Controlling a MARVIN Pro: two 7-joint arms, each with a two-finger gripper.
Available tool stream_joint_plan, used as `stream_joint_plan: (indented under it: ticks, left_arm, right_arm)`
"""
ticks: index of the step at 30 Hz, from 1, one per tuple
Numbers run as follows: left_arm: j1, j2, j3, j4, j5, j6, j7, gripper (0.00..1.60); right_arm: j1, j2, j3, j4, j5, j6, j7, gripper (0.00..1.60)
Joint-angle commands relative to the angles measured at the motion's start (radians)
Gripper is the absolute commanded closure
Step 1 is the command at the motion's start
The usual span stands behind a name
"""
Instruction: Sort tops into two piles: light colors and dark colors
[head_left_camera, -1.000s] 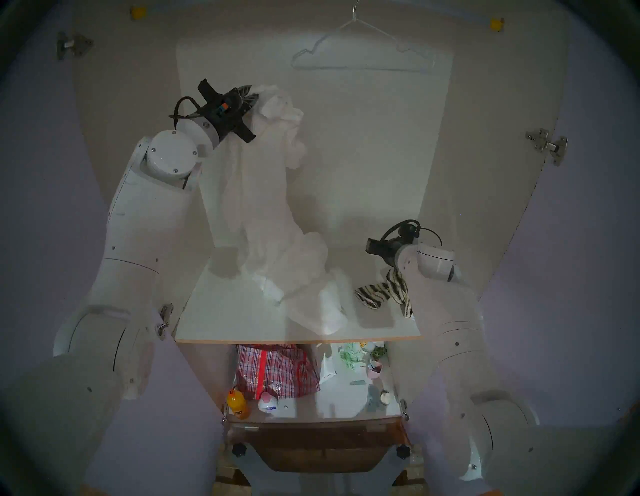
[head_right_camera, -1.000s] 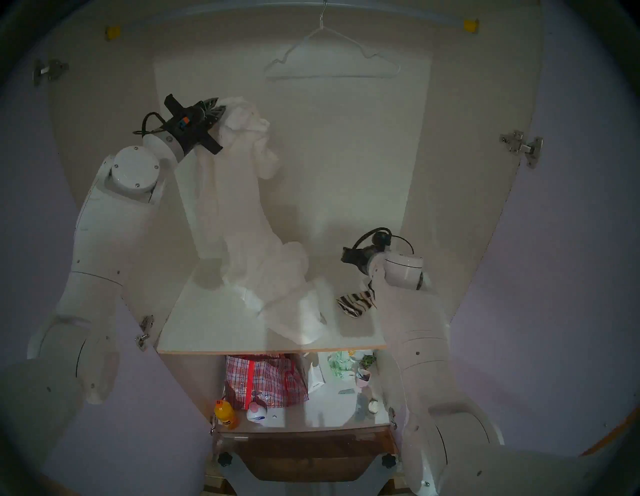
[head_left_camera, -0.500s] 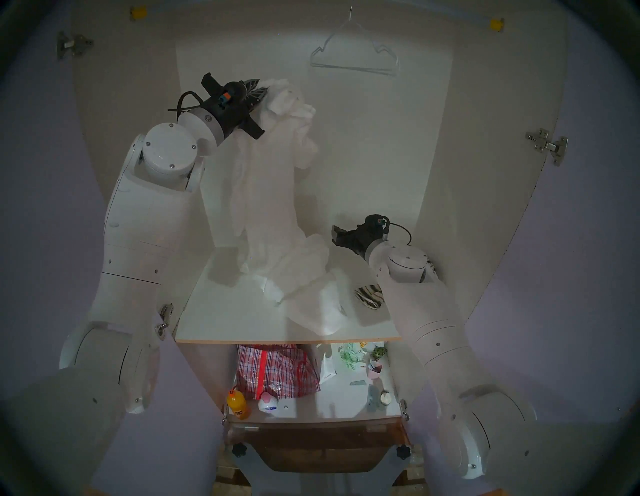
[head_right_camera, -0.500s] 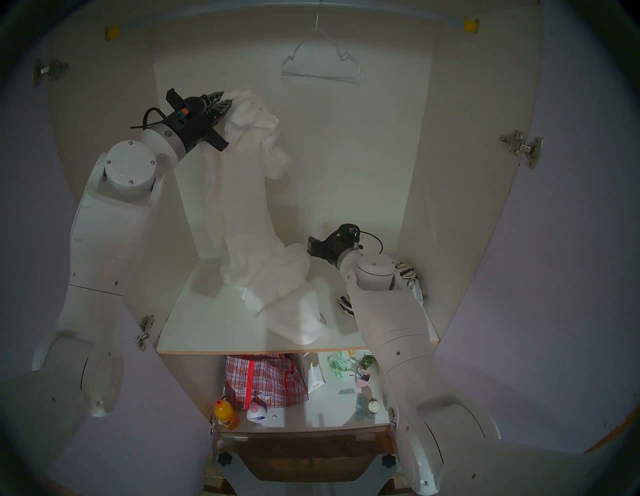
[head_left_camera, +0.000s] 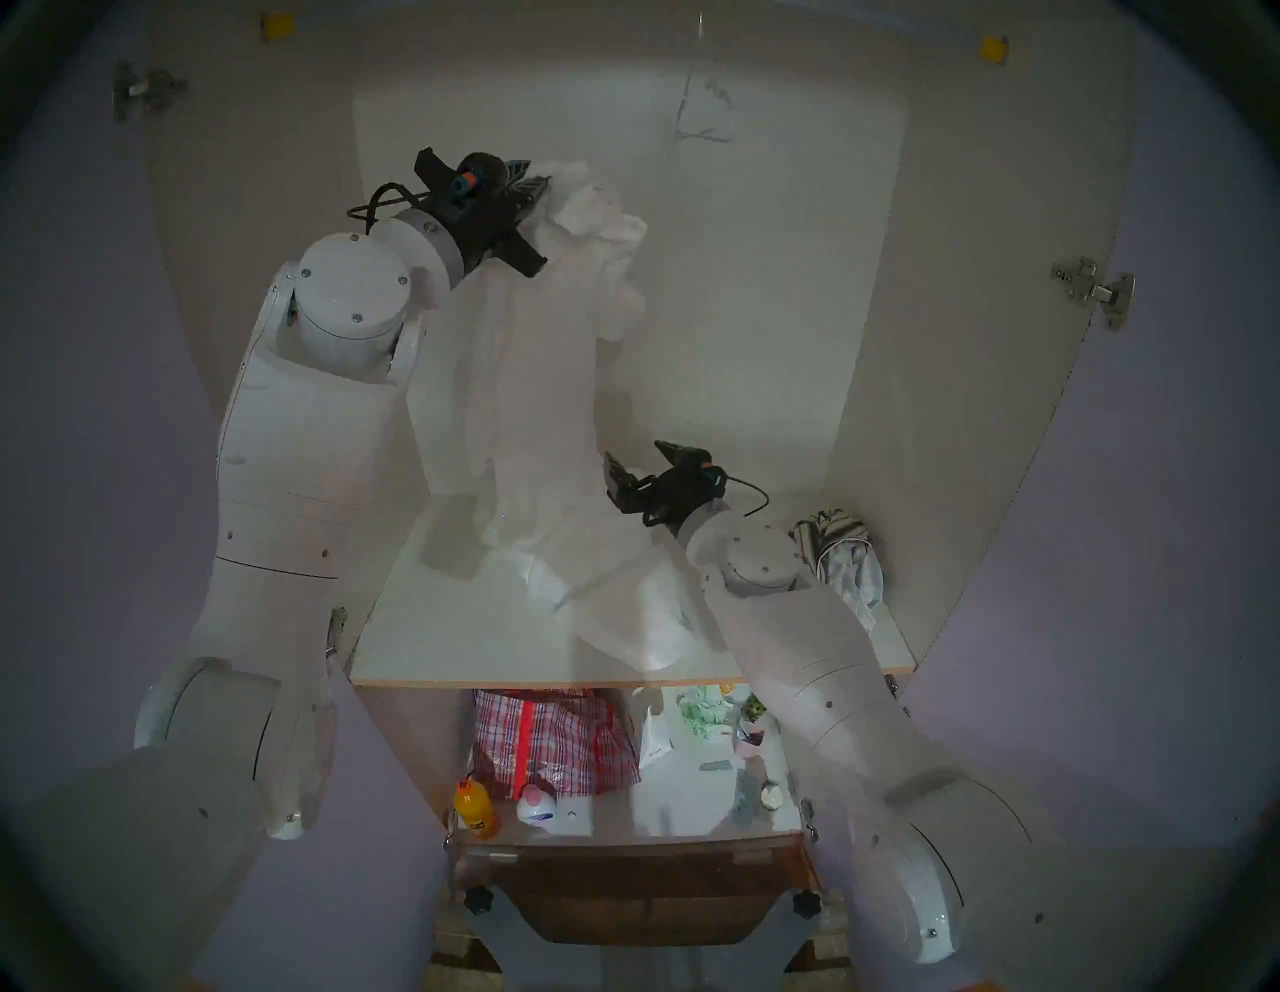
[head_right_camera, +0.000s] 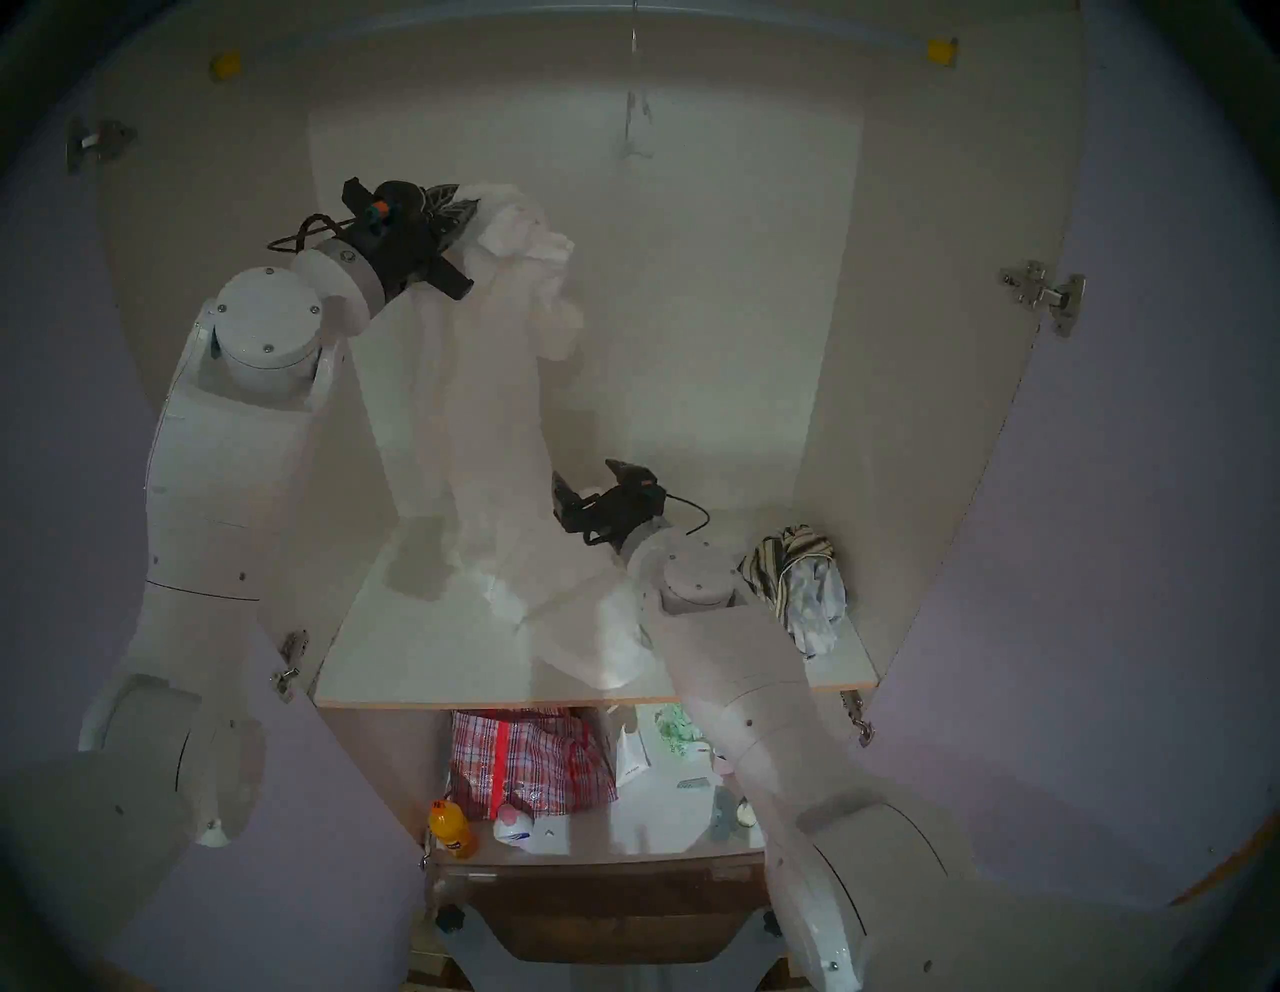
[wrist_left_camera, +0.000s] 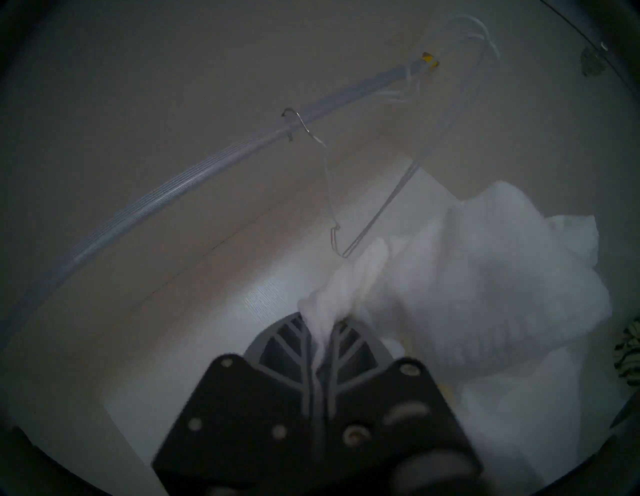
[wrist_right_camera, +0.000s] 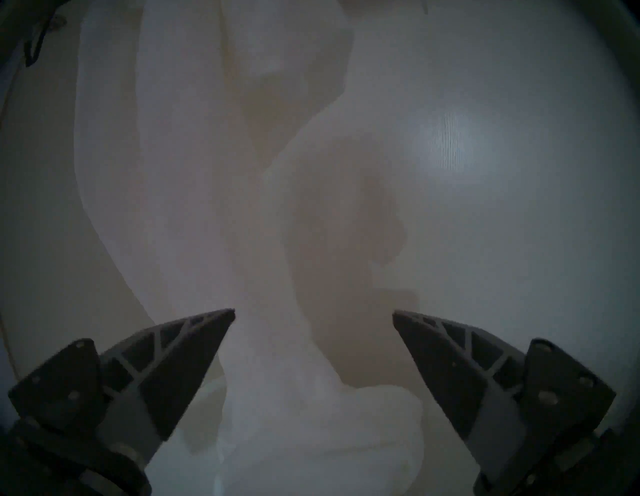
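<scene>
Head view: thin white garment (head_left_camera: 547, 360) hangs limp with its lower end on the shelf (head_left_camera: 443, 623), pinched by raised left gripper (head_left_camera: 537, 186). Right gripper (head_left_camera: 641, 464), fingers spread, reaches low beside it. Striped heap (head_left_camera: 831, 533) far right.

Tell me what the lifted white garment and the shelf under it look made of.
White garment: thin, soft woven cloth, matte; it drapes in limp folds from the left gripper. Shelf: likely laminated board, smooth white top with slight sheen, raw brownish front edge.
</scene>
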Motion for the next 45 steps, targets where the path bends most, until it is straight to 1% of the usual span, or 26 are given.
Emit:
stream_joint_plan:
  ticks: [1,2,5,7,10,13,17,22,26,28,29,30,31,33,35,36,39,41,42,43,45]
  left_arm:
    - [-0.018,-0.025,-0.006,-0.078,-0.01,0.016,0.014,1.6]
    - [-0.016,-0.028,-0.006,-0.084,-0.012,0.023,0.013,1.6]
    - [-0.009,-0.032,0.0,-0.104,-0.01,0.04,0.009,1.6]
    - [0.0,-0.035,0.002,-0.122,-0.009,0.05,0.009,1.6]
    - [0.014,-0.04,0.001,-0.149,-0.013,0.063,0.008,1.6]
    - [0.011,-0.051,0.003,-0.164,-0.021,0.073,0.005,1.6]
    - [0.01,-0.06,0.004,-0.18,-0.023,0.093,0.006,1.6]
    - [0.034,-0.066,0.01,-0.217,-0.03,0.12,-0.001,1.6]
    - [0.045,-0.069,0.013,-0.237,-0.034,0.137,-0.002,1.6]
    - [0.048,-0.067,0.014,-0.241,-0.029,0.139,0.0,1.6]
    - [0.051,-0.068,0.013,-0.242,-0.03,0.142,0.002,1.6]
    - [0.053,-0.067,0.011,-0.243,-0.031,0.145,0.003,1.6]
    - [0.057,-0.059,0.008,-0.241,-0.022,0.146,0.007,1.6]
    - [0.065,-0.043,0.005,-0.236,-0.012,0.142,0.009,1.6]
    - [0.073,-0.042,-0.009,-0.23,-0.018,0.144,0.016,1.6]
    - [0.074,-0.032,-0.012,-0.226,-0.013,0.139,0.019,1.6]
    - [0.08,-0.01,-0.036,-0.204,-0.009,0.131,0.022,1.6]
    - [0.084,-0.004,-0.054,-0.19,-0.017,0.134,0.025,1.6]
    - [0.084,0.013,-0.059,-0.18,-0.012,0.132,0.022,1.6]
    - [0.085,0.014,-0.071,-0.171,-0.016,0.127,0.02,1.6]
    - [0.085,0.03,-0.077,-0.158,-0.019,0.119,0.014,1.6]
  right_arm:
    - [0.076,-0.026,0.002,0.008,0.002,-0.011,-0.001,0.0]
    - [0.082,-0.028,-0.004,0.015,0.001,-0.029,0.009,0.0]
    - [0.09,-0.038,-0.01,0.024,-0.008,-0.05,0.0,0.0]
    - [0.102,-0.048,-0.008,0.041,-0.008,-0.042,-0.012,0.0]
    - [0.123,-0.057,-0.006,0.07,0.0,-0.036,0.002,0.0]
    - [0.13,-0.06,-0.011,0.08,0.002,-0.053,0.019,0.0]
    - [0.135,-0.074,-0.008,0.092,0.009,-0.066,0.019,0.0]
    - [0.163,-0.111,-0.001,0.132,0.011,-0.1,-0.014,0.0]
    - [0.2,-0.141,0.011,0.196,0.014,-0.113,-0.044,0.0]
    - [0.216,-0.153,0.022,0.229,0.019,-0.132,-0.06,0.0]
    - [0.228,-0.154,0.02,0.249,0.01,-0.145,-0.072,0.02]
    - [0.234,-0.156,0.022,0.261,0.005,-0.166,-0.084,1.36]
    - [0.237,-0.157,0.02,0.271,-0.011,-0.192,-0.126,1.6]
    - [0.243,-0.157,0.023,0.288,-0.025,-0.233,-0.171,1.6]
    - [0.258,-0.155,0.018,0.324,-0.044,-0.294,-0.231,1.6]
    - [0.266,-0.151,0.014,0.338,-0.056,-0.319,-0.263,1.6]
    - [0.311,-0.126,-0.001,0.415,-0.097,-0.362,-0.36,1.6]
    - [0.349,-0.116,-0.014,0.488,-0.119,-0.373,-0.412,1.6]
    - [0.366,-0.107,-0.019,0.525,-0.132,-0.371,-0.447,1.6]
    - [0.387,-0.102,-0.027,0.568,-0.144,-0.375,-0.471,1.6]
    - [0.409,-0.09,-0.035,0.617,-0.151,-0.38,-0.495,1.6]
